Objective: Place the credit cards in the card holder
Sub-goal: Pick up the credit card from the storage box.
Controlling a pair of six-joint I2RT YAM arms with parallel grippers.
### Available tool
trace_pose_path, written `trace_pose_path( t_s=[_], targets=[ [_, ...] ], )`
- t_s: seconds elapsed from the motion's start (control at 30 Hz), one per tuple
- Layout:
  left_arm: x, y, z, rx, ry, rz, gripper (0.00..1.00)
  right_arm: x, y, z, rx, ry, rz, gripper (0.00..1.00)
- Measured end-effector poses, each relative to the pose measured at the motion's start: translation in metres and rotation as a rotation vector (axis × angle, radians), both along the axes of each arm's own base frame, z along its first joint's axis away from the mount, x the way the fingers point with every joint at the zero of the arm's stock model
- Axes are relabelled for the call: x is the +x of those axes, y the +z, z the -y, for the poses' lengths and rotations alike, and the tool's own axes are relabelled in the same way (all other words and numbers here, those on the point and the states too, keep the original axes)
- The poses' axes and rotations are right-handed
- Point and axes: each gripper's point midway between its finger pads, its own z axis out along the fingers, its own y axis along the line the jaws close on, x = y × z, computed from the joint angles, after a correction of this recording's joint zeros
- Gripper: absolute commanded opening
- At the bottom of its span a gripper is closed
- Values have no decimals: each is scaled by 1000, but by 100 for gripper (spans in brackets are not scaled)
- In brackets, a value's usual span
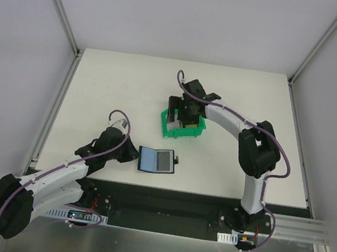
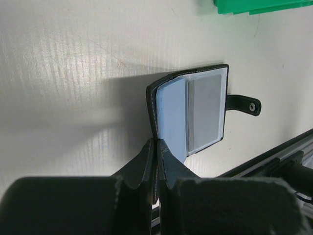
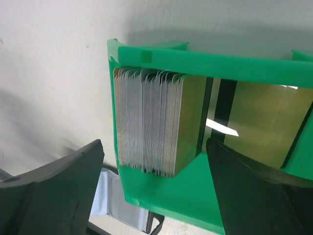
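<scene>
Our right gripper (image 3: 154, 164) sits wide open over the credit cards (image 3: 149, 122), stacked on edge in the green bin (image 3: 195, 61) (faces toward the fingers (image 3: 63, 186)). Our left gripper (image 2: 155, 147) pinches the open card holder (image 2: 205, 110) by its cover.

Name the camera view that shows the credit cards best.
Right wrist: the credit cards stand on edge in the green bin, their edges and a gold face plain. From the top external view the right gripper covers most of them. The left wrist view shows only a corner of the bin and the card holder, no cards.
</scene>
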Motion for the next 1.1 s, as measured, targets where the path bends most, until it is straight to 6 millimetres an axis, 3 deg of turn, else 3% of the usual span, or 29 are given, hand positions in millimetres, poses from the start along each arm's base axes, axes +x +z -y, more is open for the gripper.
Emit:
trace_pose_path(
  t_s=[0.23,0.53,1.1],
  targets=[
    [0,0,0,1,-1,-1,0,6,-17,-6,-1,-9,-22,89],
    [0,-3,0,8,-2,-10,0,8,-15,-16,47,-7,-24,85],
    [2,-3,1,15,-5,-21,0,7,-12,-20,72,-6,-34,59]
  ],
)
